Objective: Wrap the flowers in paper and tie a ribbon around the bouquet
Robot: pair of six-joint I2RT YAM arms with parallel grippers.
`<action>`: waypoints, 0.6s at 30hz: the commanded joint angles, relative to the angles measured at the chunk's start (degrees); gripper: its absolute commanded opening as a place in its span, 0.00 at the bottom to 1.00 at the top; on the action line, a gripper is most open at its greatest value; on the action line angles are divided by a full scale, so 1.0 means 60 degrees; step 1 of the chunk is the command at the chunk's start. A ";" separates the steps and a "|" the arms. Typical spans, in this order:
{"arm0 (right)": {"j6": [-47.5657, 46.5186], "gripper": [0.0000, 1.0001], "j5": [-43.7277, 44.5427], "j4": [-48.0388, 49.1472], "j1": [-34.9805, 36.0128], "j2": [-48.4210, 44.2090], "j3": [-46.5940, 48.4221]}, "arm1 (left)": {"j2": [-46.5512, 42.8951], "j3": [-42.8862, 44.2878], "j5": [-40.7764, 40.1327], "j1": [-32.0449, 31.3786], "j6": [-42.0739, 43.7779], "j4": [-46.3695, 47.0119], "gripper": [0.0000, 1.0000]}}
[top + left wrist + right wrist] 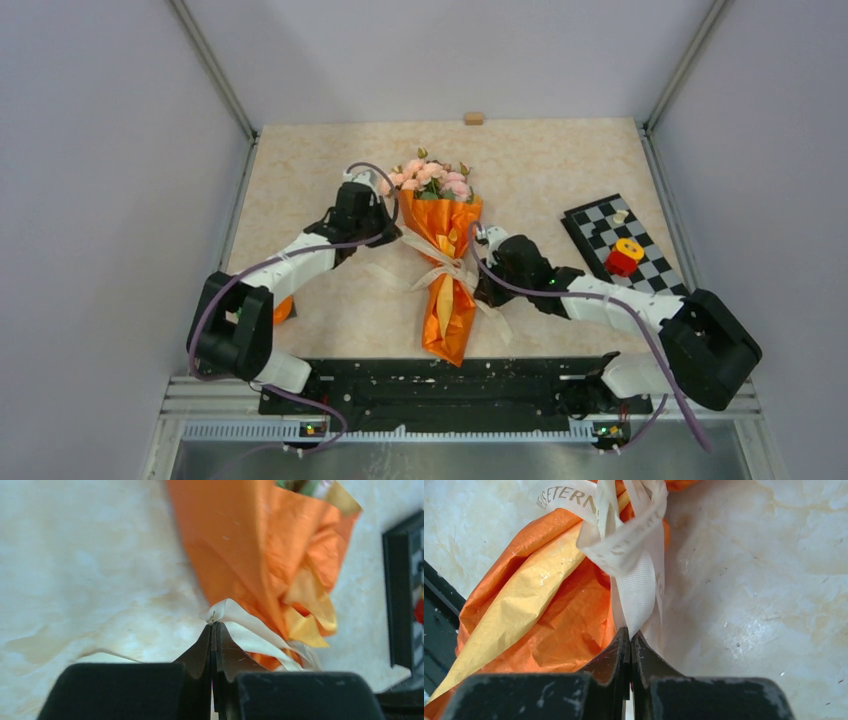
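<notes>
The bouquet lies in the middle of the table, pink flowers [430, 180] at the far end and a cone of orange paper [448, 310] pointing toward the arms. A cream ribbon [447, 268] is wound round the cone's waist. My left gripper [398, 236] sits at the cone's left side. In the left wrist view that left gripper [214, 624] is shut on a ribbon [245, 630] end, beside the paper [240, 545]. My right gripper [481, 288] is at the cone's right. In the right wrist view the right gripper [630, 632] is shut on a ribbon [636, 587] strand hanging from the knot, beside the paper [559, 625].
A black-and-white checkered board [640, 270] lies at the right with a red and yellow object [625, 257] on it. A small wooden block [473, 118] sits at the far edge. A small orange object [284, 310] lies by the left arm. A black rail [450, 385] runs along the near edge.
</notes>
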 commanded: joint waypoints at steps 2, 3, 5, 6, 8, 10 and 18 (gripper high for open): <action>0.0969 0.00 -0.0022 -0.1631 0.0102 -0.0247 0.0845 | -0.0190 0.0341 -0.1196 0.0757 0.0132 -0.0368 0.00; 0.1046 0.00 -0.0049 -0.1884 0.0116 -0.0238 0.0908 | -0.0149 0.0323 -0.1250 0.0872 0.0148 -0.0359 0.00; 0.1108 0.00 0.0023 -0.2189 0.0109 -0.0285 0.0919 | -0.0015 0.0321 -0.1564 0.1101 0.0091 -0.0378 0.00; 0.1142 0.00 0.0125 -0.2315 0.0109 -0.0318 0.0906 | 0.0071 0.0328 -0.1728 0.1223 0.0040 -0.0397 0.00; 0.1232 0.00 0.0397 -0.2514 0.0109 -0.0390 0.0875 | 0.0270 0.0352 -0.1871 0.1529 -0.0086 -0.0395 0.00; 0.1247 0.00 0.0584 -0.2688 0.0109 -0.0472 0.0841 | 0.0514 0.0420 -0.1617 0.1925 -0.0262 -0.0343 0.00; 0.1228 0.00 0.1314 -0.3360 0.0109 -0.1006 0.0594 | 0.1596 0.1153 -0.1980 0.2716 -0.0642 -0.0462 0.00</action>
